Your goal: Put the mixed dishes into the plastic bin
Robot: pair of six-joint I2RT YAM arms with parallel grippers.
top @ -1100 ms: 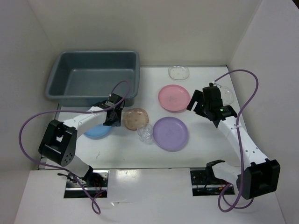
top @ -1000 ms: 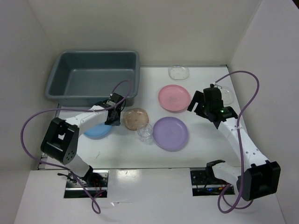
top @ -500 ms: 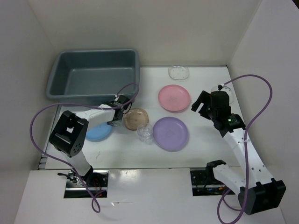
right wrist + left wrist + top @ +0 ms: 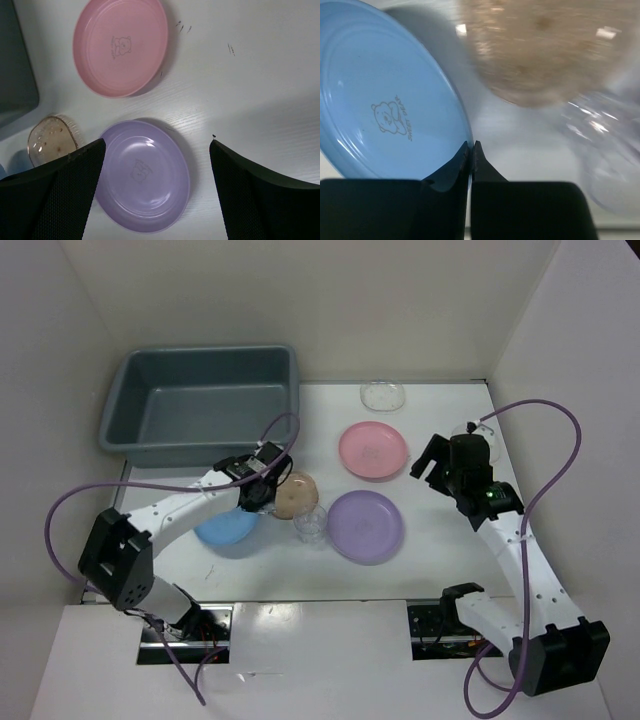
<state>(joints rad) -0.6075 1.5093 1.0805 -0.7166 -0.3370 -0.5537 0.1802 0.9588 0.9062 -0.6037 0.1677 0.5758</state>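
Blue plate (image 4: 385,100) near plastic bin (image 4: 205,410): rim is being pinched by left gripper (image 4: 470,150), evident in wrist and top views; right gripper (image 4: 157,144) is being held wide, empty.

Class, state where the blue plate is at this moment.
Top view, left of centre: the blue plate is pinched by its rim in the left gripper, beside the tan dish.

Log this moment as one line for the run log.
left gripper: shut on blue plate rim | right gripper: open, holding nothing | plastic bin: no dishes inside yet
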